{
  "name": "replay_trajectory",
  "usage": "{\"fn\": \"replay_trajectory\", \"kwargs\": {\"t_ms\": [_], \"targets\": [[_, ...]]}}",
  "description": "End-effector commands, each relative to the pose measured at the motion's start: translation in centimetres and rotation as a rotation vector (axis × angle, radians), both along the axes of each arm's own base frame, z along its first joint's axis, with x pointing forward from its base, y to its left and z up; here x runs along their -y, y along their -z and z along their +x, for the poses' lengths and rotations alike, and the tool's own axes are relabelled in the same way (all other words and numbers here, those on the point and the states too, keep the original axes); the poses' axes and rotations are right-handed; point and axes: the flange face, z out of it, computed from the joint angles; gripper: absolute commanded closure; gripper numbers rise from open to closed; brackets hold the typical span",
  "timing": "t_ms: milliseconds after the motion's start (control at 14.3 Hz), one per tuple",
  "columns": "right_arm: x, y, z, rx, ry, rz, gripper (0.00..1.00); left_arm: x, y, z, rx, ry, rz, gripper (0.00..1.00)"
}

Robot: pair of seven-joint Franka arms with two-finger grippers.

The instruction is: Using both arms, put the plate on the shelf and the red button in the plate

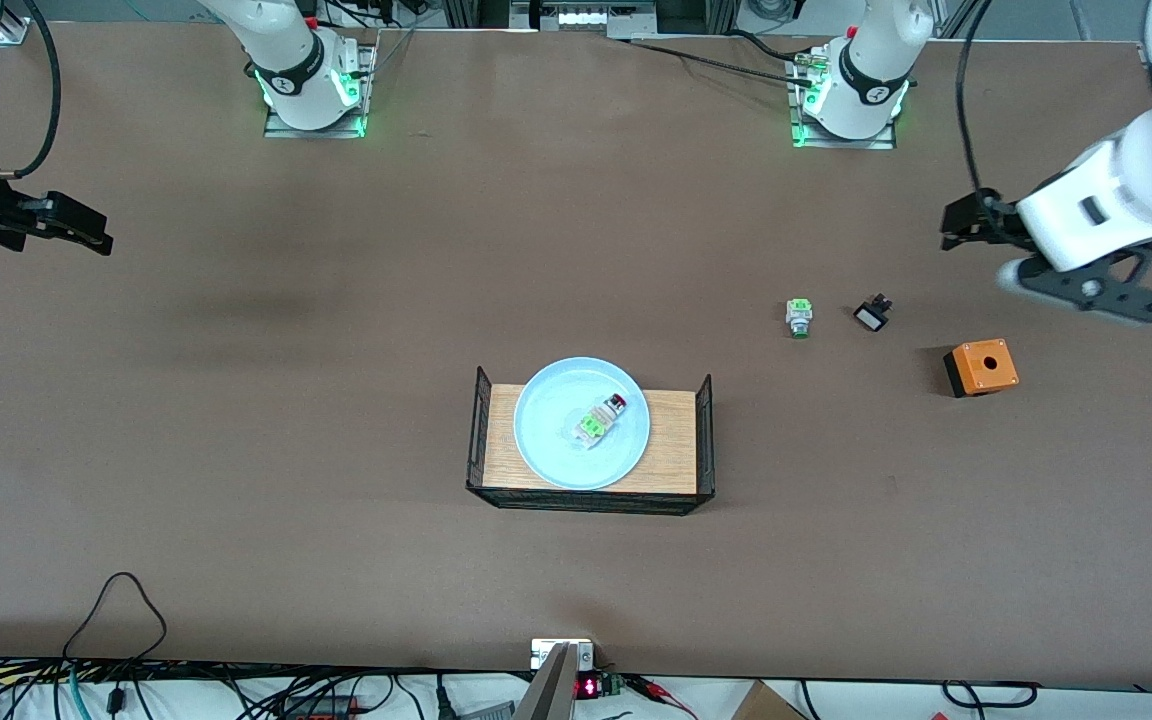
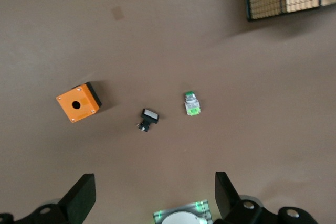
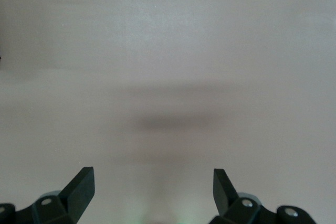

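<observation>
A: Left gripper (image 2: 152,195)?
B: Fingers spread, empty, over the table's left-arm end.
A: Right gripper (image 3: 152,192)?
B: Spread, empty, over the right-arm end; both well apart from the work.
A: Plate (image 1: 546,455)?
B: On the wooden stand (image 1: 671,450), mid-table.
A: Red button (image 1: 600,420)?
B: On the plate, lying diagonally; the left arm is nearer.

One plate (image 1: 582,423) is lying on one wooden stand (image 1: 677,440). Two push-button switches are showing: the red button (image 1: 600,418) and a green-ended switch (image 1: 799,317). One orange box (image 1: 981,367) and one small black part (image 1: 872,315) are sitting too.
</observation>
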Motion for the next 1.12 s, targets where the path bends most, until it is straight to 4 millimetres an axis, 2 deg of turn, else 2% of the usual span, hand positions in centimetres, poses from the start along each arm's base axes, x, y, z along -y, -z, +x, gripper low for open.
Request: {"fn": "replay_trajectory", "kwargs": {"t_ms": [0, 279, 419, 489, 698, 1048], "targets": [[0.2, -0.7, -0.3, 0.001, -0.013, -0.001, 0.00, -3.2, 0.3, -3.6, 0.035, -0.123, -0.011, 0.00], [0.1, -0.7, -0.2, 0.008, -0.042, 0.001, 0.00, -3.9, -0.1, -3.3, 0.070, -0.250, 0.016, 0.00], [0.0, -0.8, -0.2, 0.009, -0.045, 0.001, 0.00, -6.2, 0.0, -2.5, 0.122, -0.283, 0.011, 0.00], [0.0, -1.1, -0.3, 0.014, -0.045, 0.001, 0.00, -6.3, 0.6, -2.6, 0.121, -0.284, 0.014, 0.00], [-0.6, -1.2, -0.3, 0.023, -0.056, 0.001, 0.00, -4.9, -0.2, -3.8, 0.136, -0.239, 0.070, 0.00], [-0.5, -1.2, -0.3, 0.026, -0.055, 0.001, 0.00, -5.0, 0.2, -3.6, 0.126, -0.232, 0.078, 0.00]]}}
